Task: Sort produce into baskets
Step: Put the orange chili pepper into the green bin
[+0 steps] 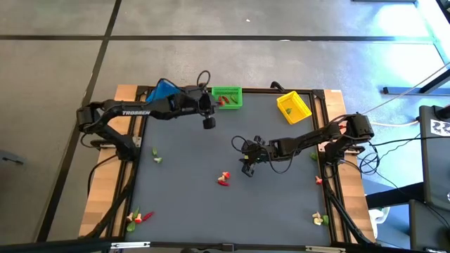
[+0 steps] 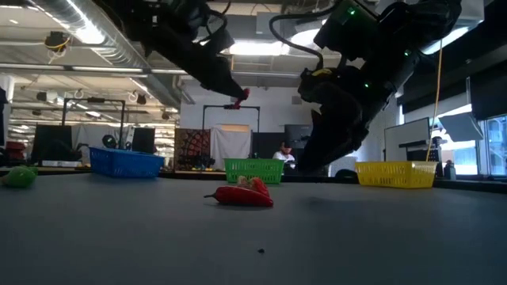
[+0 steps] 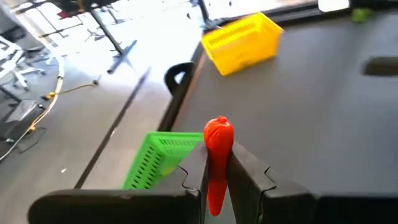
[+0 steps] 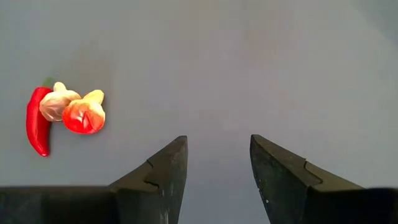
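My left gripper [image 3: 217,163] is shut on a long red piece of produce [image 3: 218,134], high above the table beside the green basket [image 1: 227,96], which has red and green pieces in it. The blue basket [image 1: 163,90] stands at the far left and the yellow basket [image 1: 293,107] at the far right. My right gripper [image 4: 217,149] hovers open over bare mat at mid-table [image 1: 247,167]. Close to it lies a cluster [image 4: 65,112] of a red chili, a whitish piece and a red-orange piece. My left gripper pinches the long red piece between its two fingers [image 3: 245,171]. The piece lies along the fingers, and its rounded end [image 3: 218,129] sticks out past their tips. The fingers slant slightly down, coming from the table's left. The piece is lifted clear of the table [image 2: 240,99].
Loose produce lies scattered: a green piece [image 1: 156,156] at the left, a cluster [image 1: 137,218] at the near left corner, pieces [image 1: 320,219] at the near right, and more by the right edge [image 1: 318,180]. The wooden table rim [image 1: 126,91] frames the mat.
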You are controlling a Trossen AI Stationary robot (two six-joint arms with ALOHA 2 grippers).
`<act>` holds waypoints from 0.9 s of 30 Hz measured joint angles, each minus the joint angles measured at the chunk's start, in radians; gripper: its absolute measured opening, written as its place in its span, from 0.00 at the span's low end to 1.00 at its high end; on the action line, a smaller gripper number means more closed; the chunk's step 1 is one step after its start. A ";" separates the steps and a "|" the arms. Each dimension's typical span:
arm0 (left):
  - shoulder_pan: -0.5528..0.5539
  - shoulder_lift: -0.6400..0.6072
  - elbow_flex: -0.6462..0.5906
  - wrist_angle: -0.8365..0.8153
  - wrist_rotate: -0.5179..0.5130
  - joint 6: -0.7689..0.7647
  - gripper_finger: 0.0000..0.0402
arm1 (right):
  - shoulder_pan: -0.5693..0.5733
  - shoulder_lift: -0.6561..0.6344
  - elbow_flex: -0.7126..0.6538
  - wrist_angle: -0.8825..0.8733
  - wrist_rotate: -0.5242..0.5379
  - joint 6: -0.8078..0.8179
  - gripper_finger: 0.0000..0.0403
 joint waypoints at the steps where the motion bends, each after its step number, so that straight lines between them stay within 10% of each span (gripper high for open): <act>1: 0.010 0.011 0.000 0.025 0.000 -0.006 0.11 | 0.000 0.000 0.000 0.000 0.000 0.000 0.43; 27: 0.139 0.337 -0.001 0.298 0.001 -0.091 0.11 | 0.000 0.000 0.000 0.048 0.034 0.000 0.43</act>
